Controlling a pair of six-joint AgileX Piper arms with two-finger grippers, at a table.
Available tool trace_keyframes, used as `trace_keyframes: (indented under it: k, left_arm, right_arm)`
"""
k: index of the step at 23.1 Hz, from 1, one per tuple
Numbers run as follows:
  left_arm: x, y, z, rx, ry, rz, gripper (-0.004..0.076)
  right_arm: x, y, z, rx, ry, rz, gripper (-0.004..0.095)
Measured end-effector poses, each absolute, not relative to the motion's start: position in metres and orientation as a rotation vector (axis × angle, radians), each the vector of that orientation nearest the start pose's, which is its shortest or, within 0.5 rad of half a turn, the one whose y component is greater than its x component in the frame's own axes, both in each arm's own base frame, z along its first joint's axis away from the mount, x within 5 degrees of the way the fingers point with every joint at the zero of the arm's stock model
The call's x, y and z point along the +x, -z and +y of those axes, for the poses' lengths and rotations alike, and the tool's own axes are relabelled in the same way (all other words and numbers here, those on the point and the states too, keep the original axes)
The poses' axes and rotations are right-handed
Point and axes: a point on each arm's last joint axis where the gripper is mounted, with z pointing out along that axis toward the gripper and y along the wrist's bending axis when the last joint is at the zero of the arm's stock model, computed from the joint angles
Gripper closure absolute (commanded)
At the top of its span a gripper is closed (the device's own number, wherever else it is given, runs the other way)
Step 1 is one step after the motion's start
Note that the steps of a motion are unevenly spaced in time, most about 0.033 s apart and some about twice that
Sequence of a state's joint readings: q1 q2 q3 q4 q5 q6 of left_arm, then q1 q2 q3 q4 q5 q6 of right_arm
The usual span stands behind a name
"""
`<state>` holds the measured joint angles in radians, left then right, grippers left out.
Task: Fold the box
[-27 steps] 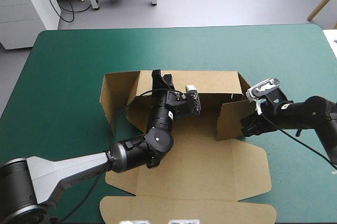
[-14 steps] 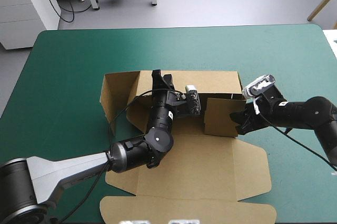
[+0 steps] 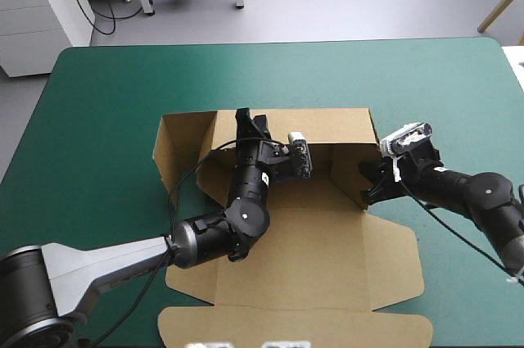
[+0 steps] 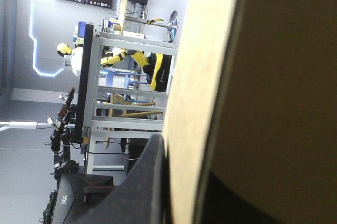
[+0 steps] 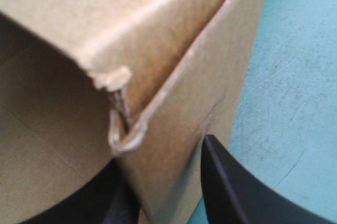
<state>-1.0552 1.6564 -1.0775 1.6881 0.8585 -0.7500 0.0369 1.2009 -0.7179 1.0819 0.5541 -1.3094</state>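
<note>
The brown box [image 3: 303,258] lies open on the teal-green cover, with its back wall [image 3: 336,127] raised. My left gripper [image 3: 244,120] is shut on the top edge of that wall; in the left wrist view the board [image 4: 253,76] stands between its black fingers [image 4: 150,182]. My right gripper [image 3: 370,188] is closing on the box's right side panel [image 3: 348,169], which stands upright and turned inward. In the right wrist view a torn corner of the board [image 5: 158,34] fills the gap between the fingers [image 5: 231,192]. The left end flap [image 3: 176,147] angles outward.
The box's lid panel [image 3: 295,327] lies flat toward the table's near edge, with its flaps spread. Bare teal-green cover [image 3: 106,119] shows on the left, along the far edge and on the right of the box.
My right gripper has moved left and slightly away from me, swinging the right side panel inward and more upright against the back wall. The left arm has stayed still.
</note>
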Motion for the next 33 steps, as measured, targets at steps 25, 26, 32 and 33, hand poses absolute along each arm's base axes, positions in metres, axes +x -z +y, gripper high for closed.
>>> trace_keyframes:
  k: [25, 26, 32, 33]
  left_arm:
    - [0.233, -0.282, -0.268, 1.214, -0.804, 1.419, 0.0722]
    - [0.233, -0.282, -0.268, 1.215, -0.804, 1.417, 0.0675]
    - [0.231, -0.278, -0.274, 1.255, -0.747, 1.4, 0.0304]
    - [0.231, -0.277, -0.275, 1.26, -0.744, 1.398, 0.03]
  right_arm:
    - [0.236, -0.273, 0.081, -0.526, -0.258, 2.045, 0.0905]
    - [0.236, -0.273, 0.081, -0.527, -0.256, 2.047, 0.0905]
    - [0.235, -0.271, 0.08, -0.52, -0.238, 2.08, 0.0905]
    - [0.236, -0.272, 0.08, -0.522, -0.236, 2.083, 0.0905]
